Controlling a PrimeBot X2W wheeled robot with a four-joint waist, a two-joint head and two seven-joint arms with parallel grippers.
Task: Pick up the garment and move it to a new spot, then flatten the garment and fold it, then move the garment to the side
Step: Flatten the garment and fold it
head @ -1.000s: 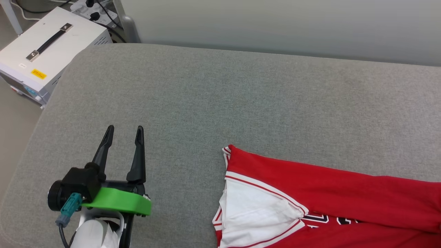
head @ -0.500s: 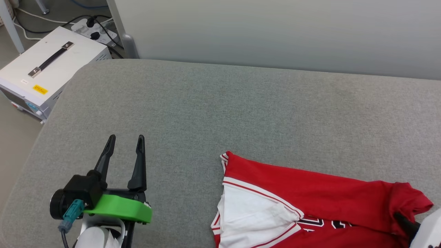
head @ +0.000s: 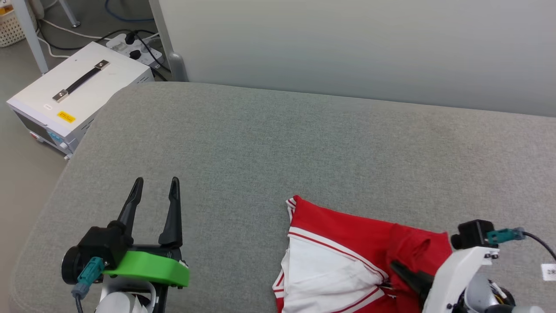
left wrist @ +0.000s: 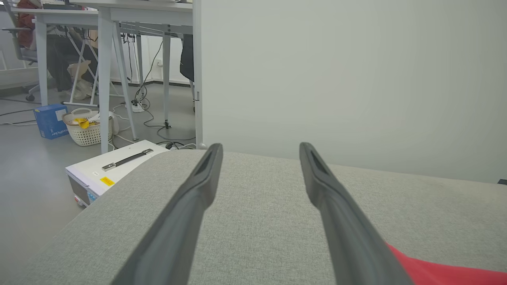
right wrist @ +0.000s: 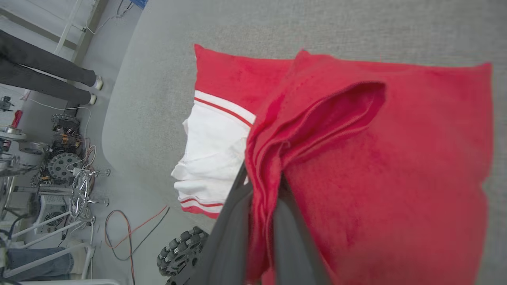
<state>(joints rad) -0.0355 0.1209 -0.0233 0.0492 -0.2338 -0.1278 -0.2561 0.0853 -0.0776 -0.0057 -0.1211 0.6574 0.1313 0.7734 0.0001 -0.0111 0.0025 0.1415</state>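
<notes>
Bare grey cushion [head: 278, 143] is stretching open from nine to three o'clock; the garment [head: 343, 226] is blocking five o'clock, a panel [head: 347, 43] apparently closing twelve.

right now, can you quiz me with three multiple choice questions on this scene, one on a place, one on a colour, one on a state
1. Where is the white box relative to the grey cushion?
A) on top of it
B) on the floor off its far left corner
C) leaning on its right edge

2. What colour is the panel with striped trim on the garment?
A) white
B) black
C) blue

3. What is the right claw doing?
A) hanging open in the air
B) shut on a fold of the garment
C) gripping the box handle

Answers:
1 B: the head view shows it on the floor past that corner.
2 A: the panel is white with red striped trim.
3 B: the right wrist view shows red cloth pinched between its fingers.
</notes>
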